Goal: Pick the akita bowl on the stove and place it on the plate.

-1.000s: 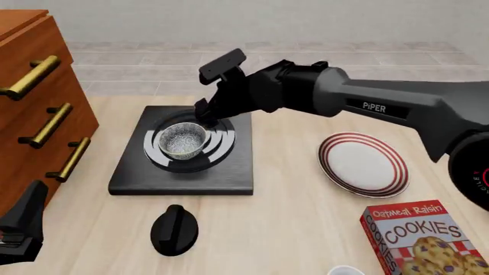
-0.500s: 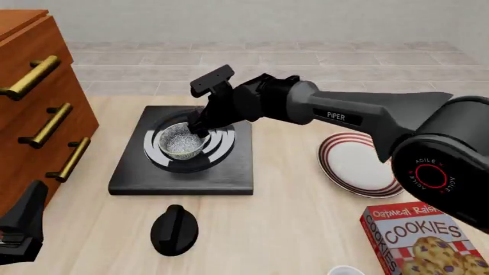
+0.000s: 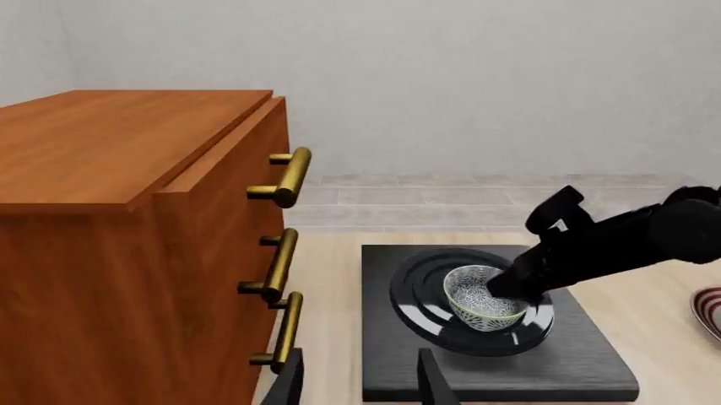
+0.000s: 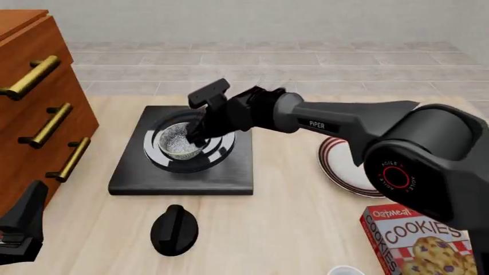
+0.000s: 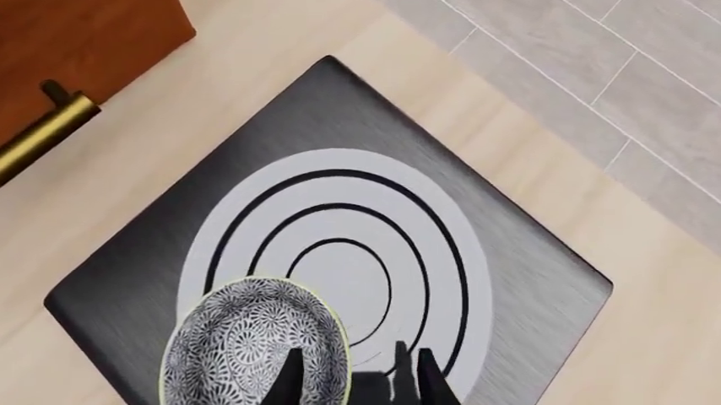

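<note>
The akita bowl [image 4: 178,139] sits on the burner rings of the black stove [image 4: 229,172], speckled inside with a light, dark-patterned outside. In the left wrist view the bowl [image 3: 482,297] stands upright on the stove [image 3: 586,363]. My right gripper [image 4: 196,136] is down at the bowl's right rim. In the right wrist view the right gripper [image 5: 355,384] is open, one finger over the bowl [image 5: 248,350] and the other outside its rim. The red-striped plate [image 4: 336,163] lies to the right, partly hidden by the arm. My left gripper [image 3: 360,384] stands open and empty at the near left [image 4: 19,229].
A wooden cabinet [image 4: 34,109] with brass handles fills the left side. A black round knob [image 4: 174,229] lies in front of the stove. A cookie box [image 4: 424,240] and a white cup rim [image 4: 345,270] sit at the near right.
My right arm has swung left and lowered, bringing its fingers from behind the bowl down to the bowl's rim. The bowl and the left gripper have not moved.
</note>
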`<control>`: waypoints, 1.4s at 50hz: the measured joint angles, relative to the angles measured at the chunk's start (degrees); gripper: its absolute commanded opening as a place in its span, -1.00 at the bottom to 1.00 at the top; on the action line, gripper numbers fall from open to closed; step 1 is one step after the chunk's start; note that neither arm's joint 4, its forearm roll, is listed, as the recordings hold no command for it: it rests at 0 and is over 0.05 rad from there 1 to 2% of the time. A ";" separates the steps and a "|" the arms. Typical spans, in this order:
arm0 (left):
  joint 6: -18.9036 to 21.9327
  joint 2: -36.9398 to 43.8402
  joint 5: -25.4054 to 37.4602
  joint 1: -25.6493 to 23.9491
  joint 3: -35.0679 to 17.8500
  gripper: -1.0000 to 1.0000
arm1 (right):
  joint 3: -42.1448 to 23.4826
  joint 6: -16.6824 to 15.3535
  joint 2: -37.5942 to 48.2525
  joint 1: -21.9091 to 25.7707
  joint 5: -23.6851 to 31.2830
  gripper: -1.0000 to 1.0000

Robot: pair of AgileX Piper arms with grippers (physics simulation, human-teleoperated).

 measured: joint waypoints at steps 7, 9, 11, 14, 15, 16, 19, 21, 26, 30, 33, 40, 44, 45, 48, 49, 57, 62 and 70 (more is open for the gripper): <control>0.00 0.00 0.00 0.00 0.00 1.00 | -0.75 0.36 1.22 -0.01 0.00 1.00; 0.00 0.00 0.00 0.00 0.00 1.00 | -0.99 0.45 1.61 -0.06 -0.01 1.00; 0.00 0.00 0.00 0.00 0.00 1.00 | -1.23 0.51 2.05 -0.15 0.01 1.00; 0.00 0.00 0.00 0.00 0.00 1.00 | -1.66 0.44 2.47 -0.14 0.06 1.00; 0.00 0.00 0.00 0.00 0.00 1.00 | -1.81 0.41 2.61 -0.15 0.07 1.00; 0.00 0.00 0.00 0.00 0.00 1.00 | -1.94 0.43 2.71 -0.16 0.08 1.00; 0.00 0.00 0.00 0.00 0.00 1.00 | -2.23 0.46 2.94 -0.19 0.05 -1.00; 0.00 0.00 0.00 0.00 0.00 1.00 | -2.44 0.35 2.92 -0.03 -0.15 -1.00; 0.00 0.00 0.00 0.00 0.00 1.00 | -1.92 0.11 2.29 0.07 -1.09 -1.00; 0.00 0.00 0.00 0.00 0.00 1.00 | -0.91 -0.07 1.45 0.19 -1.84 -1.00; 0.00 0.00 0.00 0.00 0.00 1.00 | 0.19 -0.26 0.79 0.15 -2.42 -1.00; 0.00 0.00 0.00 0.00 0.00 1.00 | 3.32 -0.91 -1.52 -0.14 -3.64 -1.00; 0.00 0.00 0.00 0.00 0.00 1.00 | 5.30 -1.34 -3.24 -0.54 -4.29 -1.00; 0.00 0.00 0.00 0.00 0.00 1.00 | 5.81 -1.45 -3.70 -0.67 -4.45 -1.00; 0.00 0.00 0.00 0.00 0.00 1.00 | 7.18 -1.66 -4.96 -1.08 -4.87 -1.00; 0.00 0.00 0.00 0.00 0.00 1.00 | 7.68 -1.70 -5.37 -1.24 -5.01 -1.00; 0.00 0.00 0.00 0.00 0.00 1.00 | 11.31 -1.92 -8.65 -2.44 -6.12 -1.00; 0.00 0.00 0.00 0.00 0.00 1.00 | 13.29 -1.94 -10.66 -3.09 -6.74 -1.00; 0.00 0.00 0.00 0.00 0.00 1.00 | 16.35 -1.97 -13.81 -4.25 -7.78 -1.00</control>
